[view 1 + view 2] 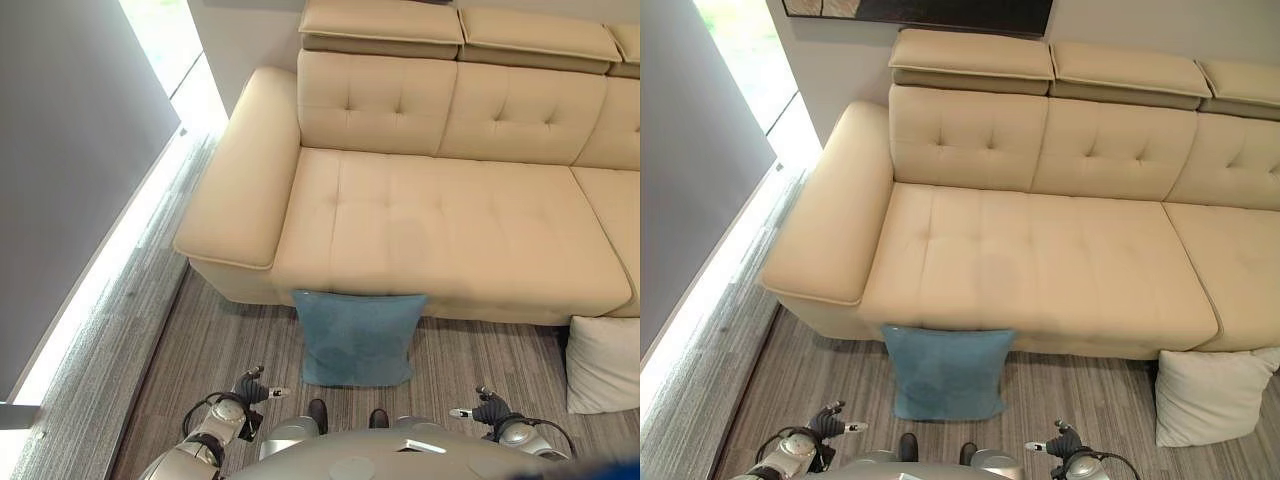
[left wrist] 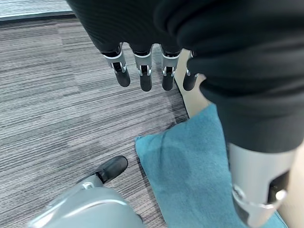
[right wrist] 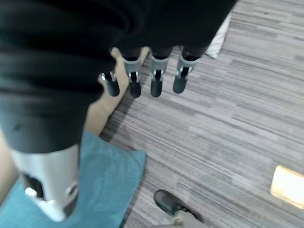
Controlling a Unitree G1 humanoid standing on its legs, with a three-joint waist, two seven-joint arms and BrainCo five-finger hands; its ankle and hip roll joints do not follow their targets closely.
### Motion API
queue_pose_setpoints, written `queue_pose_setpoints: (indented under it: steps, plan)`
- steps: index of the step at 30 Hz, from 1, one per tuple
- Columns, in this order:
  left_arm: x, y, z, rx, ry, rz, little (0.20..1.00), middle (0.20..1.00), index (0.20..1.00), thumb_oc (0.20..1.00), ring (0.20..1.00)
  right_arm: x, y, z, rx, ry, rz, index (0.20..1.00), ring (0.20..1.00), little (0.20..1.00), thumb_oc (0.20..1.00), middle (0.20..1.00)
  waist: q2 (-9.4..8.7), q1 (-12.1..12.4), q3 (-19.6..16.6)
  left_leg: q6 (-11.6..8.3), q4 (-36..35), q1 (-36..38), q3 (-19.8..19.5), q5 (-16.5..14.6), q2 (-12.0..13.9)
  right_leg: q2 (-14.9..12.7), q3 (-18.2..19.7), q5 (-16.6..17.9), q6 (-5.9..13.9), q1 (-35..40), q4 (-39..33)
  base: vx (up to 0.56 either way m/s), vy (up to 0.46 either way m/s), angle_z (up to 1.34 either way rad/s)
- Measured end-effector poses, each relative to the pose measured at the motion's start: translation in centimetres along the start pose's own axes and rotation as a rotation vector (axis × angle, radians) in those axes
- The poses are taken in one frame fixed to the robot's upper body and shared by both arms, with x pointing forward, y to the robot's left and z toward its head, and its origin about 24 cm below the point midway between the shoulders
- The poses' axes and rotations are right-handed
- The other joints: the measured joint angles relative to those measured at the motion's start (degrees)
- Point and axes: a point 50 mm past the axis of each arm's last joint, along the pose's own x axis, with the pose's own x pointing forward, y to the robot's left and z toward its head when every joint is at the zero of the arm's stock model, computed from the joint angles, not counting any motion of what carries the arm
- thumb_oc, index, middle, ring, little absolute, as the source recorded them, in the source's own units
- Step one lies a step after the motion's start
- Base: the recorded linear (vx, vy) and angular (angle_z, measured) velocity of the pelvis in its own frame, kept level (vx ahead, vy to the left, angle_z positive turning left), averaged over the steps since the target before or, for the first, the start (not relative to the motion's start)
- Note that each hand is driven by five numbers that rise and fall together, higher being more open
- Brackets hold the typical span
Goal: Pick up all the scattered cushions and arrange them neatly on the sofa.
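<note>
1. Fingers of the left hand (image 1: 252, 388) and right hand (image 1: 487, 408) are held well above the floor (image 1: 200, 340); the blue cushion (image 1: 358, 338) leans on the sofa (image 1: 440, 225) front, the white cushion (image 1: 603, 364) at far right.
2. Left wrist view: fingers (image 2: 145, 76) straight, spread, holding nothing, above the blue cushion, likely staged for pickup.
3. Right wrist view: fingers (image 3: 156, 78) straight, empty.

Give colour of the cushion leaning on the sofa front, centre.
Blue cushion, plain; clearest in the left eye view.

left hand (image 2: 142, 71) fingers straight, empty | blue cushion (image 2: 190, 171) on floor (image 2: 57, 104)
</note>
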Motion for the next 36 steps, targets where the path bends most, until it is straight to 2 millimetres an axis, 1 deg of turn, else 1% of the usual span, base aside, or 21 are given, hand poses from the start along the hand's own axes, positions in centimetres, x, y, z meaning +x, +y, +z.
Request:
queue_pose_setpoints:
  steps: [4, 6, 8, 10, 11, 12, 13, 14, 15, 16, 17, 18, 19, 20, 21, 25, 27, 28, 30, 33, 36]
  plan:
    - [-0.3, -0.7, -0.9, -0.011, 0.021, -0.013, 1.000, 1.000, 1.000, 1.000, 1.000, -0.1, 0.0, -0.2, 0.001, 0.004, -0.001, 1.000, 1.000, 1.000, 1.000, 1.000, 1.38, 0.54, -0.57, -0.01, 0.71, -1.54, 0.38, 0.00, 0.53, 0.54, 0.38, 0.19, 0.13, -1.44, 0.14, -0.08, -0.030, -0.06]
    - [0.0, -0.2, 0.3, -0.013, -0.012, -0.001, 1.000, 1.000, 1.000, 1.000, 1.000, 0.2, -0.4, 0.8, 0.002, -0.025, -0.018, 1.000, 1.000, 1.000, 1.000, 1.000, 1.69, 0.53, 0.26, -0.04, 2.44, -4.80, 0.53, 0.07, 0.95, 0.78, 0.65, 0.26, -0.06, -4.56, 2.01, -0.36, -0.049, -0.06]
    - [0.7, 0.8, 4.2, -0.053, -0.112, 0.066, 1.000, 1.000, 1.000, 1.000, 1.000, 0.7, -1.6, 3.4, 0.007, -0.091, -0.078, 1.000, 1.000, 1.000, 1.000, 1.000, 1.05, 0.21, 3.56, -0.48, 10.40, -15.08, 0.61, 0.22, 1.42, 0.26, 0.33, -1.13, 0.17, -15.59, 10.91, -0.38, -0.036, 0.00]
    - [0.9, 2.6, 9.2, -0.066, -0.249, 0.143, 1.000, 1.000, 1.000, 1.000, 1.000, 1.0, -3.7, 7.7, 0.047, -0.185, -0.168, 1.000, 1.000, 1.000, 1.000, 1.000, 0.81, 0.09, 9.41, -1.07, 13.96, -23.32, -0.63, 0.70, 1.79, 0.76, -0.06, -2.50, -0.75, -25.85, 19.03, -0.40, -0.028, 0.08]
    - [0.6, 4.4, 13.2, -0.057, -0.363, 0.213, 1.000, 1.000, 1.000, 1.000, 1.000, 0.9, -5.6, 11.3, 0.084, -0.270, -0.243, 1.000, 1.000, 1.000, 1.000, 1.000, 0.29, 0.21, 12.36, -1.89, 18.34, -31.85, -0.41, 0.21, 1.71, -0.24, 0.17, -4.11, -1.93, -35.23, 25.66, -0.30, -0.046, 0.16]
    - [-0.1, 5.8, 17.1, -0.082, -0.465, 0.278, 1.000, 1.000, 1.000, 1.000, 1.000, 0.0, -8.5, 15.9, 0.128, -0.394, -0.343, 1.000, 1.000, 1.000, 1.000, 1.000, 0.83, 0.09, 16.76, -2.12, 21.57, -38.95, -0.36, 0.49, 1.63, -0.79, 0.17, -4.37, -1.84, -42.99, 30.94, -0.22, -0.070, 0.08]
    - [-1.0, 6.8, 20.2, -0.106, -0.556, 0.329, 1.000, 1.000, 1.000, 1.000, 1.000, -1.3, -10.8, 19.8, 0.190, -0.509, -0.429, 1.000, 1.000, 1.000, 1.000, 1.000, 1.59, -0.25, 20.34, -1.91, 24.54, -45.18, -0.34, 0.40, 1.91, -1.16, 0.16, -4.50, -2.18, -49.52, 34.66, -0.18, -0.070, 0.21]
    - [-2.5, 8.3, 23.9, -0.143, -0.665, 0.384, 1.000, 1.000, 1.000, 1.000, 1.000, -3.5, -12.9, 24.3, 0.251, -0.661, -0.508, 1.000, 1.000, 1.000, 1.000, 1.000, 2.03, -0.58, 23.27, -2.91, 26.91, -52.32, -0.27, -0.93, 2.00, -1.70, -0.46, -3.99, -3.10, -56.54, 35.86, -0.14, -0.033, 0.17]
    - [-3.7, 9.6, 26.2, -0.191, -0.723, 0.430, 1.000, 1.000, 1.000, 1.000, 1.000, -5.8, -14.2, 27.9, 0.294, -0.781, -0.564, 1.000, 1.000, 1.000, 1.000, 1.000, 2.10, -1.02, 25.73, -2.62, 32.26, -58.56, -0.45, -3.47, 2.36, -2.46, -2.05, -2.85, -3.75, -62.33, 37.55, -0.15, 0.001, 0.20]
    - [-4.5, 10.0, 27.8, -0.249, -0.769, 0.448, 1.000, 1.000, 1.000, 1.000, 1.000, -7.6, -14.3, 30.5, 0.325, -0.876, -0.591, 1.000, 1.000, 1.000, 1.000, 1.000, 2.27, -1.25, 25.76, -2.28, 33.75, -63.07, -0.44, -1.85, 2.82, -2.41, -2.04, -2.90, -3.96, -67.33, 40.51, -0.12, 0.004, 0.05]
    - [-6.3, 9.9, 30.7, -0.318, -0.871, 0.440, 1.000, 1.000, 1.000, 1.000, 1.000, -9.5, -14.8, 32.8, 0.358, -0.965, -0.635, 1.000, 1.000, 1.000, 1.000, 1.000, 2.35, -0.99, 25.79, -2.24, 36.99, -69.37, -0.51, -1.84, 2.94, -2.38, -1.99, -2.83, -4.02, -73.77, 43.11, 0.00, 0.000, 0.00]
    - [-7.5, 10.2, 32.5, -0.367, -0.932, 0.443, 1.000, 1.000, 1.000, 1.000, 1.000, -11.0, -15.3, 34.2, 0.402, -1.021, -0.658, 1.000, 1.000, 1.000, 1.000, 1.000, 2.45, -0.96, 25.84, -2.10, 38.52, -72.65, -0.63, -1.70, 3.26, -2.44, -2.07, -3.10, -4.44, -76.91, 44.83, 0.03, -0.025, -0.06]
    - [-8.4, 10.3, 33.7, -0.407, -0.968, 0.435, 1.000, 1.000, 1.000, 1.000, 1.000, -11.5, -15.7, 34.6, 0.439, -1.034, -0.670, 1.000, 1.000, 1.000, 1.000, 1.000, 2.49, -1.04, 25.55, -2.10, 38.39, -73.94, -0.49, -1.72, 3.20, -2.58, -1.97, -3.08, -4.38, -78.33, 45.11, 0.09, -0.005, 0.03]
    - [-11.5, 11.7, 36.6, -0.525, -1.101, 0.430, 1.000, 1.000, 1.000, 1.000, 1.000, -15.3, -17.3, 37.0, 0.537, -1.183, -0.714, 1.000, 1.000, 1.000, 1.000, 1.000, 2.71, -1.16, 25.34, -2.08, 39.56, -79.21, -0.68, -1.72, 2.86, -2.93, -2.07, -3.28, -4.78, -83.75, 46.24, 0.08, 0.024, 0.07]
    - [-12.8, 12.4, 37.8, -0.543, -1.144, 0.429, 1.000, 1.000, 1.000, 1.000, 1.000, -16.9, -18.0, 38.0, 0.552, -1.240, -0.729, 1.000, 1.000, 1.000, 1.000, 1.000, 2.69, -1.09, 25.42, -1.99, 39.35, -80.50, -0.85, -1.46, 2.83, -2.93, -2.09, -3.17, -5.24, -85.10, 46.34, 0.08, 0.015, 0.07]
    - [-15.4, 14.8, 39.2, -0.547, -1.216, 0.481, 1.000, 1.000, 1.000, 1.000, 1.000, -19.6, -19.1, 39.3, 0.619, -1.326, -0.757, 1.000, 1.000, 1.000, 1.000, 1.000, 2.66, -0.97, 25.23, -1.56, 36.81, -80.30, -0.91, 0.13, 2.60, -2.88, -2.18, -2.61, -5.67, -85.21, 44.42, 0.07, -0.019, 0.01]
    - [-19.4, 16.3, 41.4, -0.584, -1.350, 0.473, 1.000, 1.000, 1.000, 1.000, 1.000, -22.4, -20.5, 40.3, 0.650, -1.421, -0.773, 1.000, 1.000, 1.000, 1.000, 1.000, 2.72, -0.97, 24.93, -1.86, 35.37, -80.39, -1.84, 0.80, 1.92, -3.16, -2.52, -2.71, -5.78, -85.03, 43.39, 0.06, -0.044, 0.04]
    - [-20.6, 16.7, 42.0, -0.601, -1.386, 0.461, 1.000, 1.000, 1.000, 1.000, 1.000, -23.2, -20.8, 40.5, 0.652, -1.446, -0.776, 1.000, 1.000, 1.000, 1.000, 1.000, 2.67, -1.09, 24.57, -1.86, 35.28, -80.71, -2.24, 0.80, 1.77, -3.16, -2.55, -2.73, -5.77, -85.12, 43.20, 0.04, -0.042, 0.08]
    - [-21.7, 16.5, 42.6, -0.589, -1.444, 0.443, 1.000, 1.000, 1.000, 1.000, 1.000, -23.6, -21.1, 40.4, 0.643, -1.476, -0.778, 1.000, 1.000, 1.000, 1.000, 1.000, 2.67, -0.88, 20.19, -1.89, 35.47, -84.35, -2.34, 0.77, 1.67, -3.22, -2.57, -2.88, -5.70, -88.64, 43.34, 0.03, -0.026, 0.04]
    - [-22.7, 15.7, 43.2, -0.592, -1.488, 0.374, 1.000, 1.000, 1.000, 1.000, 1.000, -24.9, -20.7, 41.3, 0.648, -1.534, -0.687, 1.000, 1.000, 1.000, 1.000, 1.000, 2.69, -0.93, 17.26, -1.87, 37.40, -89.62, -2.32, 0.32, 1.35, -3.75, -2.49, -3.45, -5.22, -93.93, 45.42, 0.05, -0.041, 0.06]
    - [-23.6, 15.2, 43.9, -0.553, -1.519, 0.355, 1.000, 1.000, 1.000, 1.000, 1.000, -26.4, -20.2, 42.4, 0.639, -1.580, -0.637, 1.000, 1.000, 1.000, 1.000, 1.000, 2.72, -0.85, 17.23, -1.87, 39.27, -92.75, -2.48, -0.10, 1.31, -3.87, -2.45, -3.64, -5.06, -96.83, 46.92, 0.02, -0.041, -0.01]
